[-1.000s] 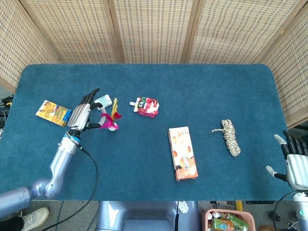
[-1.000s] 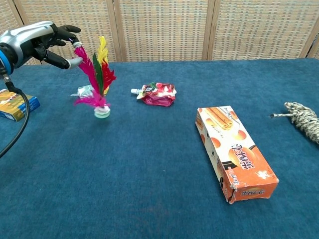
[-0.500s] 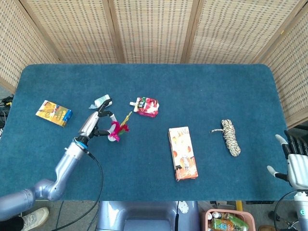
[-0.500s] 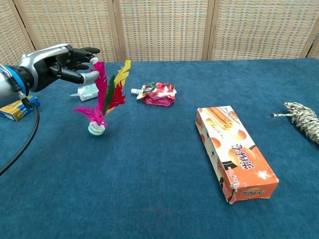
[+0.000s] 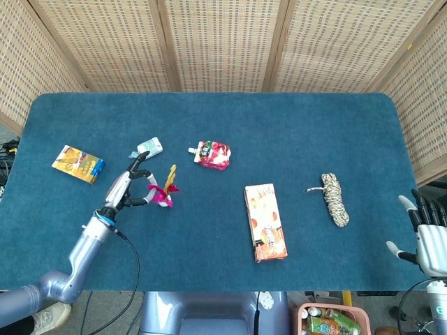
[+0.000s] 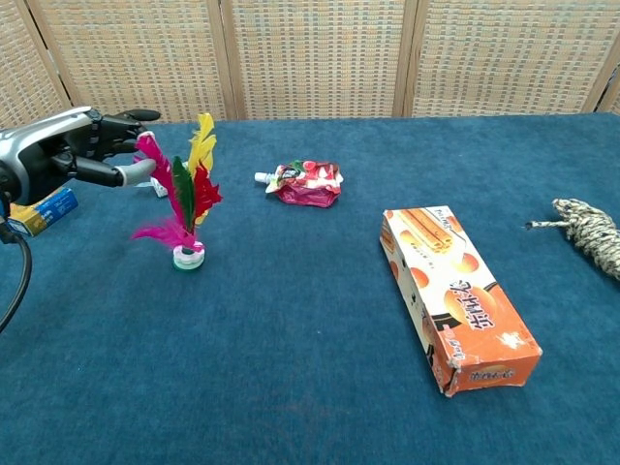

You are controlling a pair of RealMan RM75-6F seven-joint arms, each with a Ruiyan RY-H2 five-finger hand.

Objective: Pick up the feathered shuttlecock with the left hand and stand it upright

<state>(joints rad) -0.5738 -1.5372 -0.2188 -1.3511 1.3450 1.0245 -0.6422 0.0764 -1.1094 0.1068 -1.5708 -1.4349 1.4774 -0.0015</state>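
The feathered shuttlecock (image 6: 184,205) stands on its white base on the blue table (image 6: 291,387), its pink, green, red and yellow feathers pointing up and leaning slightly left. From above it shows as a small bright tuft (image 5: 165,193). My left hand (image 6: 70,155) reaches in from the left at feather-top height. Its thumb and a finger pinch the tip of the pink feather, and the other fingers are held together. The same hand (image 5: 126,186) lies just left of the shuttlecock in the head view. My right hand (image 5: 429,239) hangs open beyond the table's near right corner, holding nothing.
A red pouch (image 6: 308,182) lies behind and right of the shuttlecock. A small white packet (image 5: 149,148) lies just behind the left hand. A yellow-and-blue packet (image 6: 44,210) sits far left. An orange box (image 6: 458,297) is at centre right, and a coiled rope (image 6: 589,231) at far right.
The left hand has drawn back to the left with the pink feather tip, tipping the feathers from a rightward lean to slightly left. The base has stayed on the table. The right hand is still.
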